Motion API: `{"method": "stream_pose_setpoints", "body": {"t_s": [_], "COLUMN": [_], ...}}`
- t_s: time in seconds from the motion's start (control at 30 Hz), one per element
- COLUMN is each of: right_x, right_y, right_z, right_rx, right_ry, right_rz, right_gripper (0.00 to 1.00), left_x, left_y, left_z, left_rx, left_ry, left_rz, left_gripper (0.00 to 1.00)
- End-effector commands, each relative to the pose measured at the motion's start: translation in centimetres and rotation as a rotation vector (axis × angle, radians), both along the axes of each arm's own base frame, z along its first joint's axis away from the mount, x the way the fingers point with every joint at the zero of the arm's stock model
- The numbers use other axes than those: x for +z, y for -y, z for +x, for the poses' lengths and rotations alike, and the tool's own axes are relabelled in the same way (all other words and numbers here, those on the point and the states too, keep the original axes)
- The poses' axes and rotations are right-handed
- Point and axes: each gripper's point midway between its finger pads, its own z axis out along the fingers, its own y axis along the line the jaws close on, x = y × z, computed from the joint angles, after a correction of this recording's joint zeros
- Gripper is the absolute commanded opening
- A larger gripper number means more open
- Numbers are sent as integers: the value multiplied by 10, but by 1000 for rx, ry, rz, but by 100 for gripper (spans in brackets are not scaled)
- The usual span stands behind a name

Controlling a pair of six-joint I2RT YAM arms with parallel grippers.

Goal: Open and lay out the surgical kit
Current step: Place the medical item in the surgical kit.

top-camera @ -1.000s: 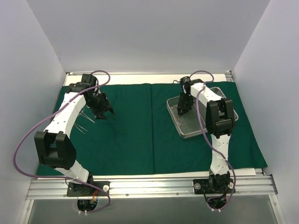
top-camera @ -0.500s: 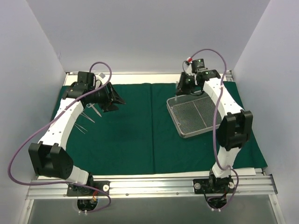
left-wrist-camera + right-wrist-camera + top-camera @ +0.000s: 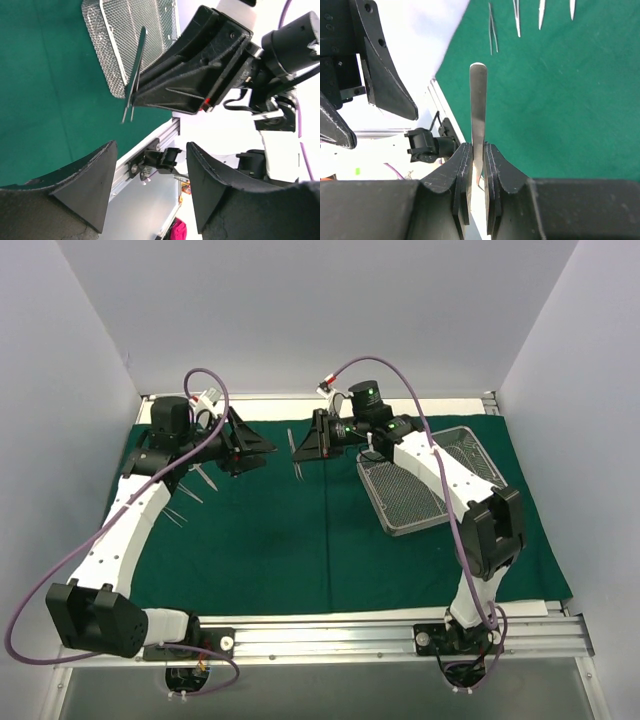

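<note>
The dark green drape (image 3: 270, 540) lies spread over the table. The silver wire-mesh tray (image 3: 405, 500) sits on its right half and looks empty; it also shows in the left wrist view (image 3: 117, 45). My right gripper (image 3: 297, 448) hangs over the drape's middle back, shut on steel tweezers (image 3: 478, 100), seen too in the left wrist view (image 3: 134, 80). My left gripper (image 3: 262, 450) is open and empty, facing the right gripper a short gap away. Several thin steel instruments (image 3: 190, 490) lie in a row on the drape's left side, also in the right wrist view (image 3: 492, 30).
White walls close in the left, back and right sides. An aluminium rail (image 3: 320, 640) runs along the near edge, holding both arm bases. Purple cables (image 3: 60, 550) loop off each arm. A fold line (image 3: 327, 530) runs down the drape's middle.
My right gripper swung left from the tray's back corner to the drape's middle, carrying the tweezers. My left gripper rose and turned right to face it.
</note>
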Motion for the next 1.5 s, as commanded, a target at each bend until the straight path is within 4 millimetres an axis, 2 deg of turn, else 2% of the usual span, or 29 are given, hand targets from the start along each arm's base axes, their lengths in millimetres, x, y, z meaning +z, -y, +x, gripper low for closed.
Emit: {"method": "stream_pose_setpoints", "body": {"t_s": [0.0, 0.2, 0.4, 0.6, 0.93, 1.4, 1.47], "right_x": [40, 39, 34, 25, 21, 20, 21], "right_y": [-4, -12, -16, -19, -27, -33, -33], "right_z": [-14, -24, -28, -35, -45, -49, -47], "right_rx": [50, 71, 82, 114, 159, 186, 183], "right_ry": [81, 74, 63, 49, 40, 39, 45], "right_rz": [105, 101, 89, 43, 41, 39, 39], "right_gripper": [0, 0, 0, 0, 0, 0, 0], "left_x": [19, -4, 3, -1, -1, -13, -17], "left_y": [1, -5, -10, -15, -8, 9, 10], "left_z": [-5, -8, -1, 4, 10, 19, 19], "left_rx": [32, 104, 176, 203, 199, 165, 159], "left_ry": [38, -11, 31, 31, 55, 39, 28], "left_rz": [-18, 140, 194, 245, 285, 320, 338], "left_gripper": [65, 59, 54, 52, 49, 49, 45]}}
